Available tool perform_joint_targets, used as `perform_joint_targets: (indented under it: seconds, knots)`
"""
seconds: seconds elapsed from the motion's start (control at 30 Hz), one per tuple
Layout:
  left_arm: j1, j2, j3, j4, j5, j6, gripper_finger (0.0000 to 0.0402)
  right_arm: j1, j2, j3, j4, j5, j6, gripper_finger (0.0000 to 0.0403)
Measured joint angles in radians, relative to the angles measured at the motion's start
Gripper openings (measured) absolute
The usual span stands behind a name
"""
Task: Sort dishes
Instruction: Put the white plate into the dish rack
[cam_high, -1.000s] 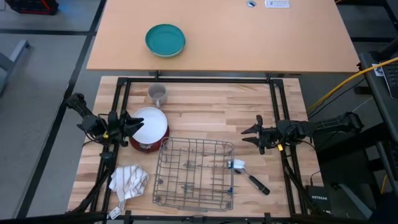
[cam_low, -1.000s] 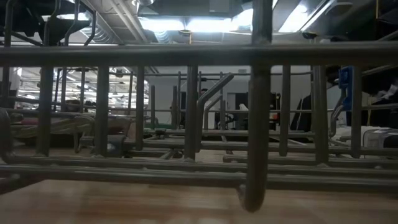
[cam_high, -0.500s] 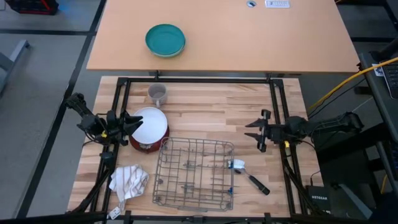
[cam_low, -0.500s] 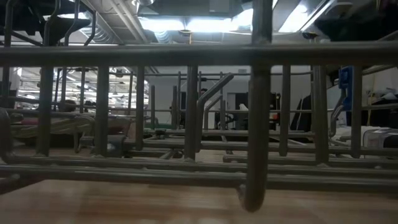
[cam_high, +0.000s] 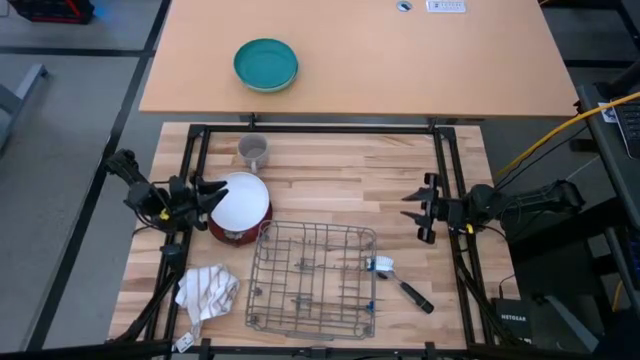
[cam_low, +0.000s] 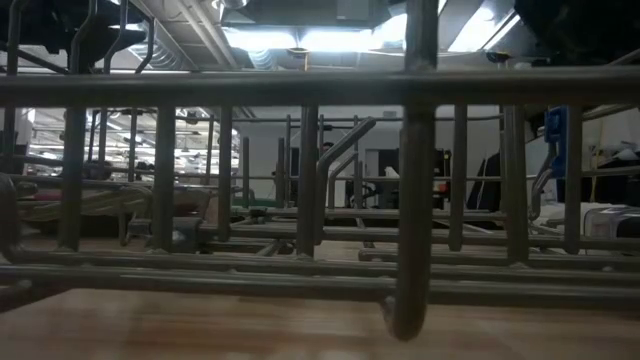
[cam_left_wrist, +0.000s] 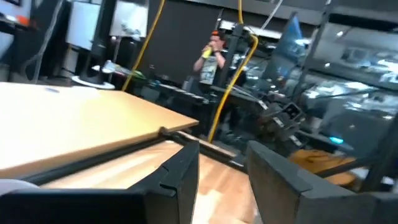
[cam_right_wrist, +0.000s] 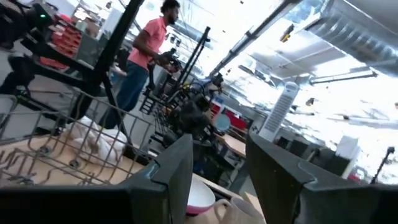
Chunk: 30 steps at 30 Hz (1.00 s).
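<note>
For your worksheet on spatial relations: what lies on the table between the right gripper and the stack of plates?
In the high view, only bare wooden tabletop lies between the right gripper and the plate stack.

arms: dark, jointed | fingers (cam_left_wrist: 180, 177): dark, flat | cable: apparently yellow

You're working in a robotics lab or workshop hall: a wooden bench (cam_high: 340, 180) framed in black metal struts, yellow cables (cam_high: 560, 130) trailing off at 3 o'clock, exposed ceiling ducting (cam_right_wrist: 348, 31), equipment racks, and a person (cam_right_wrist: 140, 59) standing beyond.
</note>
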Motion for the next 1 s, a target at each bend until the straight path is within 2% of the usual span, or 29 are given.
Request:
perform_joint_targets:
  seconds: [0.13, 0.23, 0.37, 0.53, 0.7, 0.87, 1.0]
  knots:
    - [0.0, 0.0, 0.095, -0.148, -0.024, 0.021, 0.0125, 0.0, 0.0, 0.0, 0.0, 0.009, 0.041, 0.0154]
    - [0.0, 0.001, 0.171, -0.33, -0.026, -0.043, 0.0125, 0.0, 0.0, 0.0, -0.001, 0.009, 0.051, 0.0154]
    - [0.0, 0.032, 0.246, -0.663, -0.009, -0.255, 0.0125, 0.0, 0.0, 0.0, -0.002, 0.009, 0.078, 0.0154]
    - [0.0, 0.159, 0.266, -0.982, 0.194, -0.606, 0.0125, 0.0, 0.0, 0.0, -0.008, 0.01, 0.081, 0.0154]
    - [0.0, 0.368, 0.266, -1.066, 0.422, -0.792, 0.0125, 0.0, 0.0, 0.0, -0.009, 0.01, 0.077, 0.0154]
    - [0.006, 0.549, 0.266, -1.071, 0.49, -0.827, 0.0125, 0.0, 0.0, 0.0, -0.009, 0.011, 0.076, 0.0154]
    - [0.039, 0.639, 0.266, -1.07, 0.546, -0.815, 0.0125, 0.0, 0.0, 0.0, -0.01, 0.011, 0.075, 0.0154]
